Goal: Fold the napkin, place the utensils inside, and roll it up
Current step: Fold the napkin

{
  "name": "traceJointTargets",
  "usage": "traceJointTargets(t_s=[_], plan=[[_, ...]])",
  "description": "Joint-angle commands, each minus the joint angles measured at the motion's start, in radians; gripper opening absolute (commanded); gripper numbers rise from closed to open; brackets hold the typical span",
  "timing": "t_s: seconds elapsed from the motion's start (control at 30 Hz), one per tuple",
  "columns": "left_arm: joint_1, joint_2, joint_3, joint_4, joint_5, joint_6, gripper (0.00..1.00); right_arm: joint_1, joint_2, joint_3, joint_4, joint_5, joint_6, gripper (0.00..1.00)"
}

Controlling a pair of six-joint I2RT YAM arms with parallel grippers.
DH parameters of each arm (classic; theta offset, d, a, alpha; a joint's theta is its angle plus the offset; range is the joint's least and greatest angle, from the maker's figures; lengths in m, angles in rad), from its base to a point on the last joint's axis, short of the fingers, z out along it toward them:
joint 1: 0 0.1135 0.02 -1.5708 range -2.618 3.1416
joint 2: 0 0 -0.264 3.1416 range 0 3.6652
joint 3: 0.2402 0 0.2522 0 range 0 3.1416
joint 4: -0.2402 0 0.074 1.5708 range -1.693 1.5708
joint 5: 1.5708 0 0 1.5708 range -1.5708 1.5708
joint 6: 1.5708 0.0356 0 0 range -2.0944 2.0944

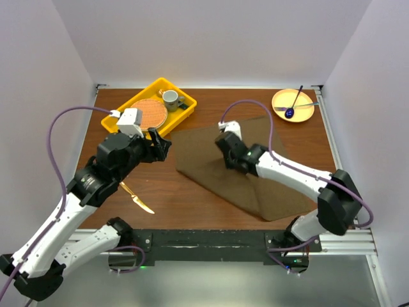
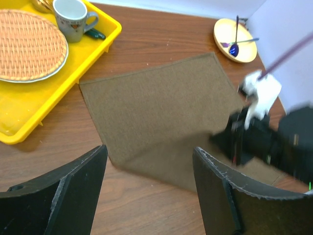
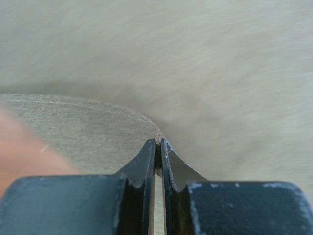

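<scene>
Pinching a curled edge of the napkin (image 1: 199, 161), the right gripper (image 3: 158, 143) has its jaws clamped tight on the thin cloth, above the middle of the olive-brown sheet spread on the wooden table (image 1: 192, 208). The left gripper (image 2: 149, 164) hangs with jaws wide apart and nothing between them, just beside the napkin's left edge and near the yellow tray (image 1: 181, 94). A gold knife (image 1: 138, 198) lies on bare wood by the left arm, well apart from the napkin

gold knife (image 1: 142, 204) handle end tucked under the left arm (image 1: 96, 176), napkin (image 1: 204, 163) middle covered by the right arm (image 1: 275, 167), that arm blurred in the left wrist view, yellow tray (image 2: 29, 117) cropped at left
</scene>
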Motion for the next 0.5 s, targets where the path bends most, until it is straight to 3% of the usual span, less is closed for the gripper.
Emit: traceJointTargets(t_s=[0.0,0.23,0.47], plan=[[0.004,0.046,-0.008,0.077,0.014,0.042,0.76,-0.169,0.099,0.120,0.080,-0.025,-0.169,0.00],[0.004,0.103,-0.020,0.154,0.065,0.050,0.76,-0.350,0.329,0.323,0.111,-0.046,-0.258,0.00],[0.004,0.163,-0.009,0.163,0.071,0.100,0.78,-0.500,0.414,0.429,0.145,-0.124,-0.287,0.00]])
